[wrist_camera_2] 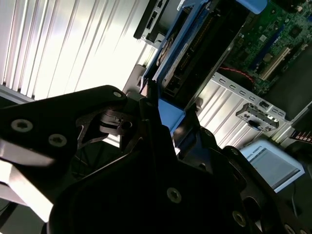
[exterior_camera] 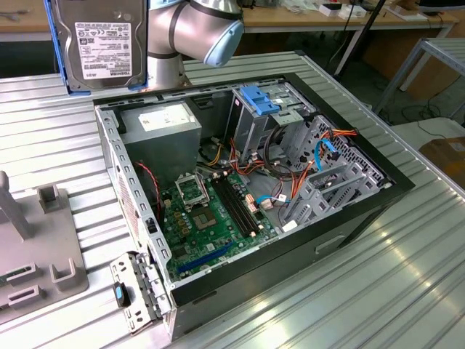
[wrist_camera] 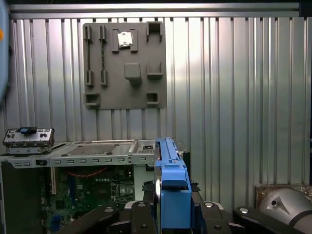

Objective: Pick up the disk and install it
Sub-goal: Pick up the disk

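Observation:
The disk (exterior_camera: 102, 40) hangs upright in the air at the exterior view's upper left, its white label facing the camera and blue rail frame along its edges. It is above the table, just beyond the far left corner of the open computer case (exterior_camera: 349, 218). In the first wrist view the disk (wrist_camera: 170, 185) is edge-on, with my gripper (wrist_camera: 171, 207) shut on its blue frame from both sides. The second wrist view has the disk (wrist_camera_2: 190, 53) reaching out from the black gripper (wrist_camera_2: 163, 114) over the case.
Inside the case are a grey power supply box (exterior_camera: 161, 123), a drive cage with a blue top (exterior_camera: 265, 102), a green motherboard (exterior_camera: 211, 211) and loose cables. A grey fixture plate (exterior_camera: 36, 247) lies on the ribbed metal table (exterior_camera: 407, 291). A small bracket (exterior_camera: 134, 291) leans at the case's near corner.

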Controlling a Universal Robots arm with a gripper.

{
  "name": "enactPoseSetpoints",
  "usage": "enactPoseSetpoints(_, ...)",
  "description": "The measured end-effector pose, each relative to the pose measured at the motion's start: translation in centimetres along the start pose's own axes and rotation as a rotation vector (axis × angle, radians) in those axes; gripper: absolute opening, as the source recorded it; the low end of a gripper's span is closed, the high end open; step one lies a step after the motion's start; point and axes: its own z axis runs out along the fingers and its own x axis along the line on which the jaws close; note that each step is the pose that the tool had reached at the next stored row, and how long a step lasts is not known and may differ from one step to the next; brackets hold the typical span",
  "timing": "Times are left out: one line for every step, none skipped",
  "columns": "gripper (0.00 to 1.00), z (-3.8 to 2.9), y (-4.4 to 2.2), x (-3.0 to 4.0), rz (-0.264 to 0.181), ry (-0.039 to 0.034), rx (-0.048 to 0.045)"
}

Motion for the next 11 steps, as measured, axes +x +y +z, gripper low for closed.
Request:
enactPoseSetpoints(0.37, 0.01, -0.42, -0.01, 0.0, 0.0, 0.0)
enactPoseSetpoints(0.37, 0.03, -1.02, -0.03, 0.0, 0.0001, -0.0001)
enactPoseSetpoints(0.37, 0.05, -1.43, -0.04, 0.0, 0.0001, 0.0)
enactPoseSetpoints(0.37, 0.05, -1.66, -0.05, 0.0, 0.0001, 0.0)
enactPoseSetpoints(0.37, 0.07, -1.95, -0.06, 0.0, 0.0, 0.0)
enactPoseSetpoints(0.37, 0.08, -2.37, -0.07, 0.0, 0.0, 0.0)
enactPoseSetpoints(0.37, 0.09, -2.61, -0.08, 0.0, 0.0, 0.0)
enactPoseSetpoints(0.37, 0.09, -2.84, -0.08, 0.0, 0.0001, -0.0001)
enactPoseSetpoints(0.37, 0.09, -2.91, -0.08, 0.0, 0.0001, 0.0)
enactPoseSetpoints(0.37, 0.1, -2.92, -0.08, 0.0, 0.0, 0.0001)
enactPoseSetpoints(0.37, 0.1, -3.02, -0.09, 0.0, 0.0001, 0.0)
